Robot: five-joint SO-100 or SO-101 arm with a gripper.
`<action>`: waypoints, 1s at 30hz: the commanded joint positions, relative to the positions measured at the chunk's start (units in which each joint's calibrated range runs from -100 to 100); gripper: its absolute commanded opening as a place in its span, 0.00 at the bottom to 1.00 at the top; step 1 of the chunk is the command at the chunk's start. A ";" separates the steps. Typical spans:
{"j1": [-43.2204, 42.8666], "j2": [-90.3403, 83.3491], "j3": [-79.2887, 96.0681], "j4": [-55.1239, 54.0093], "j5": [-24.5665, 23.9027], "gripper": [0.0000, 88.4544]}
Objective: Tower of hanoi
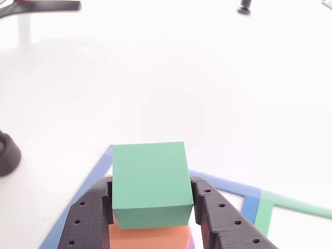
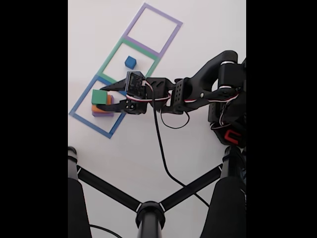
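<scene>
Green block (image 1: 150, 181) is gripped between gripper (image 1: 150, 218) fingers, seated on orange block (image 1: 150, 237) over purple, inside the blue outline (image 2: 81, 116) near the table's (image 2: 148, 158) left edge. Blue block (image 2: 130, 62) is sat in green outline (image 2: 111, 55).

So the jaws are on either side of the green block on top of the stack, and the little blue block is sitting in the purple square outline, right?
Not quite. The small blue block sits in the green outline, as the fixed view shows, not the purple one. The rest holds: the gripper has its jaws either side of the green block atop the stack.
</scene>
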 commanded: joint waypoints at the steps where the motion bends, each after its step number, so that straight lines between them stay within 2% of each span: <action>1: -0.87 -0.02 -1.95 -2.28 0.00 0.04; 13: -0.95 2.71 -2.40 -4.38 0.00 0.08; 20: -0.49 4.15 -2.67 -5.92 0.00 0.19; 30: 0.58 1.83 -2.67 -6.08 0.00 0.29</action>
